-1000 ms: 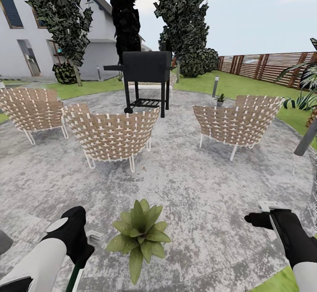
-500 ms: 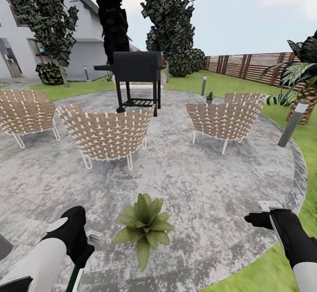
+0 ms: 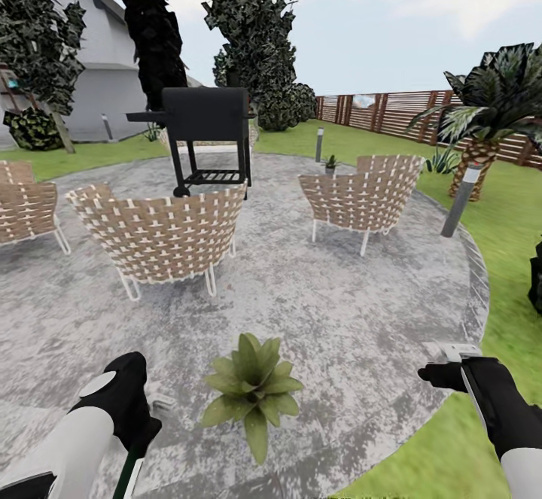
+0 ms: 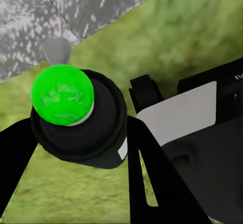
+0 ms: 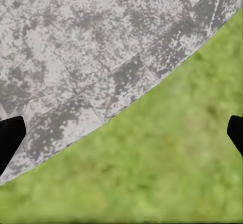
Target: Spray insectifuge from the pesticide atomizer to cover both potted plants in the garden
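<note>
One potted plant (image 3: pixel 252 386), a low rosette of broad green leaves, sits on the grey paved patio (image 3: pixel 339 311) just ahead, between my two arms. My left gripper (image 3: pixel 139 424) is low on the left, beside the plant, and shut on the pesticide atomizer (image 3: pixel 129 473). In the left wrist view the atomizer's (image 4: pixel 83 127) dark body and bright green cap sit between the black fingers (image 4: pixel 152 178), over grass at the paving's edge. My right gripper (image 3: pixel 450 363) hangs open with nothing in it over the patio's rim; its fingertips (image 5: pixel 10 138) show far apart.
Three woven chairs (image 3: pixel 162 232) (image 3: pixel 357 194) (image 3: pixel 26 209) ring the patio, with a black grill (image 3: pixel 205 126) behind them. A small plant (image 3: pixel 330 162) stands by the right chair. A bollard lamp (image 3: pixel 461 202), a palm (image 3: pixel 482 119) and the slatted fence (image 3: pixel 391 111) lie right, on lawn (image 3: pixel 512 258).
The background has slid left, so the camera has turned right; the palm and more lawn have come into view. Both arms hold the same pose.
</note>
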